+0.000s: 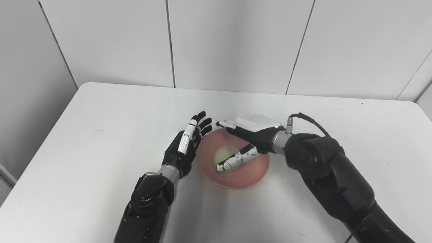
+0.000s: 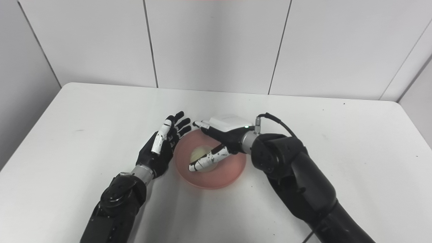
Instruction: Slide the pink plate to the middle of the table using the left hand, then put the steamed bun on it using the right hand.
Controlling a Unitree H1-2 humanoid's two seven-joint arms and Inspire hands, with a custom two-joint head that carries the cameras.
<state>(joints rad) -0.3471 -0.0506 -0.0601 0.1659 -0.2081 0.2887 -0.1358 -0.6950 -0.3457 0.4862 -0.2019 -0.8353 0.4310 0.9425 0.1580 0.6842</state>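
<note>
Left eye view: the pink plate [image 1: 233,165] sits mid-tabletop [image 1: 101,135], steamed bun [image 1: 223,154] on it. The right hand [image 1: 248,138] hangs spread over the bun.

Right eye view: the left hand [image 2: 162,145], fingers spread, stands beside the plate's rim.

The plate [image 1: 233,175] lies mid-table [image 1: 101,141]. The steamed bun [image 1: 224,154] sits on the plate's centre. The left hand [image 1: 185,145] stands just left of the plate; the right hand [image 1: 248,141] reaches over it from the right.
</note>
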